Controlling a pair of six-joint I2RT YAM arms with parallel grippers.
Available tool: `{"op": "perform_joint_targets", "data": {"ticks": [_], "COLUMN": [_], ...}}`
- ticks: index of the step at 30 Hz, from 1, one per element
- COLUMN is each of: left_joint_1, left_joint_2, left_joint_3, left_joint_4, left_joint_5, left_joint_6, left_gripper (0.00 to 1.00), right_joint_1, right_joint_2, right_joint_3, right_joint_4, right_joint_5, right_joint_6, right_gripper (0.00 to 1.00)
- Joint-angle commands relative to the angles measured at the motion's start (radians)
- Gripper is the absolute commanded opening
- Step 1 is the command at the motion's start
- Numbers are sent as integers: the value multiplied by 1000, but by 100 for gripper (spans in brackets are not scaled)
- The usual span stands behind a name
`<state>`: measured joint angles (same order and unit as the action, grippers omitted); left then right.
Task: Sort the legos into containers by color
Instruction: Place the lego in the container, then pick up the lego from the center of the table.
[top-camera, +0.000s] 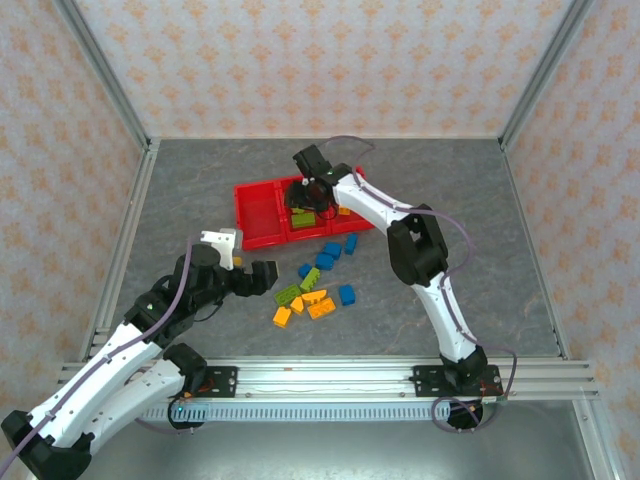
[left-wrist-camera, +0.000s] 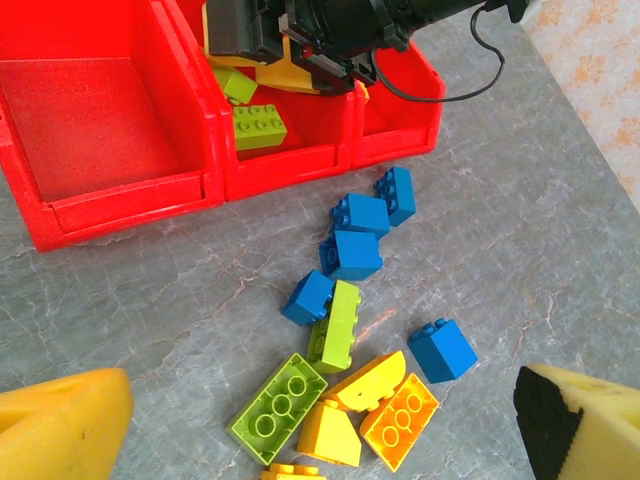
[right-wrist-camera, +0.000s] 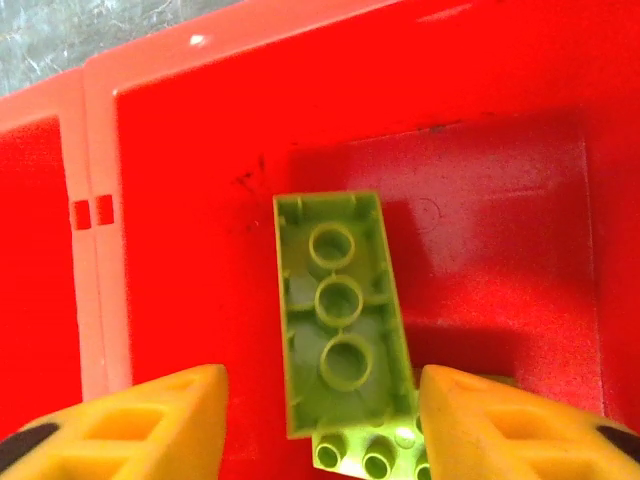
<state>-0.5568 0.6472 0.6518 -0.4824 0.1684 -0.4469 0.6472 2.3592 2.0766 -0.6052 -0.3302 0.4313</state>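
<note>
Legos — likely light, rigid, slick-sided — lie loose on the counter in front of the containers, below the left pincer, spread wide. Flat sides look the surest hold, not the studs. Inside the middle one, the right pincer stands parted around a lime brick, gripping nothing.

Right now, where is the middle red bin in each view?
Top external: middle bin, table centre, under the right claw.
Left wrist: bin at top centre, above the loose bricks.
Right wrist: bin floor and walls behind the claw's fingers.
Shared landmark: lime green bricks inside it.
</note>
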Motion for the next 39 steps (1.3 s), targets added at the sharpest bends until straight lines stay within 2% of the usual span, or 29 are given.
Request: {"op": "perform_joint_targets", "data": {"ticks": [1, 6, 15, 24, 25, 28, 31, 36, 39], "left_joint_1": [-6, -6, -6, -6, -6, -7, -8, -8, -9], "left_joint_2": [-6, 8, 29, 44, 46, 49, 54, 60, 54], "left_joint_3": [-4, -4, -6, -5, -5, -5, -6, -3, -4], "left_joint_4": [14, 13, 22, 25, 24, 23, 25, 22, 22], "left_joint_5": [-54, -48, -9, 12, 13, 17, 19, 25, 24], "left_joint_6": [-6, -5, 7, 12, 13, 13, 14, 16, 16], "left_gripper": [99, 99, 99, 99, 99, 99, 99, 99, 99], "right_joint_1": [9, 18, 34, 34, 34, 34, 26, 6, 0], "right_joint_2": [-3, -23, -175, -443, -475, -556, -613, -651, -648], "right_joint_3": [54, 87, 53, -273, -316, -432, -534, -659, -715], "right_joint_4": [-3, -43, -116, -95, -94, -86, -90, -83, -52], "right_joint_5": [2, 17, 102, 252, 274, 306, 361, 399, 388], "right_joint_6": [7, 4, 21, 76, 88, 95, 120, 156, 168], "right_gripper": [60, 71, 73, 73, 75, 91, 97, 97, 92]}}
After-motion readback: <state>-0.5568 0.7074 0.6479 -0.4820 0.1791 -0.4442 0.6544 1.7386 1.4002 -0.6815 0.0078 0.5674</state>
